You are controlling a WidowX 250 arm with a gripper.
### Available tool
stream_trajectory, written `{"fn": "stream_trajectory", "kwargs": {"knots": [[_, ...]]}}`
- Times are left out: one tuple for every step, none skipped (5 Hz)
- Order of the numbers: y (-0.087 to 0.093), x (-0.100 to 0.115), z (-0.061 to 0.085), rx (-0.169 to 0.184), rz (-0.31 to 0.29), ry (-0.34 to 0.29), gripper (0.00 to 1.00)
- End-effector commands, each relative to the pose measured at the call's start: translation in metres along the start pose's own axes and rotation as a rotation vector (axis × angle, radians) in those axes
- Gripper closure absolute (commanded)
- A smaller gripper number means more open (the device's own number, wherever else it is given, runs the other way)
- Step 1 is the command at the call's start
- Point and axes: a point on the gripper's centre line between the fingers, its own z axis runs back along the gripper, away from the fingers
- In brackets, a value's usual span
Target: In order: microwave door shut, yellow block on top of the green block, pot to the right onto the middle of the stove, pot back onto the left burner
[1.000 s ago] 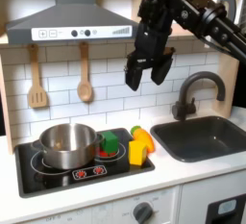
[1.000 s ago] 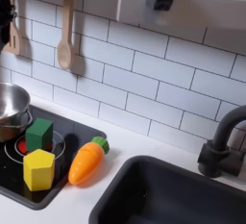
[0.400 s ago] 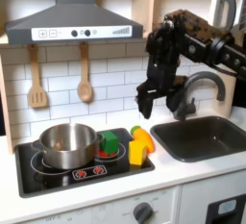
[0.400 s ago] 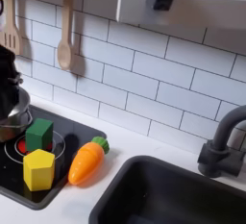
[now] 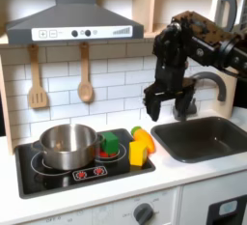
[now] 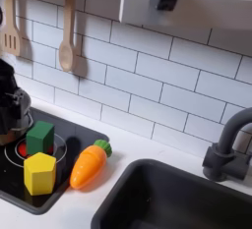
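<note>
On stove [image 5: 58, 176]: pot [image 5: 68, 145], green block [image 6: 39, 137], yellow block [image 6: 39, 172].

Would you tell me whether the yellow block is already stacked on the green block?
No, in the second exterior view the yellow block sits on the stove in front of the green block.

The shiny round steel pot [image 6: 8, 110] is cut off by the second exterior view's left edge and partly hidden behind a blurred dark gripper [image 6: 17, 107]. Its jaws are parted. The glossy black cooktop [image 6: 12, 186] is cropped at the bottom-left corner.
</note>
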Motion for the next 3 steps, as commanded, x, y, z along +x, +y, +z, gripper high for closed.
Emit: {"fn": "stream_trajectory", "kwargs": {"knots": [[-0.015,-0.016,-0.001,-0.045,-0.113,0.006,0.0],[-0.015,-0.029,-0.001,-0.05,-0.165,0.018,0.0],[-0.015,-0.039,0.0,-0.065,-0.237,0.019,0.0]]}}
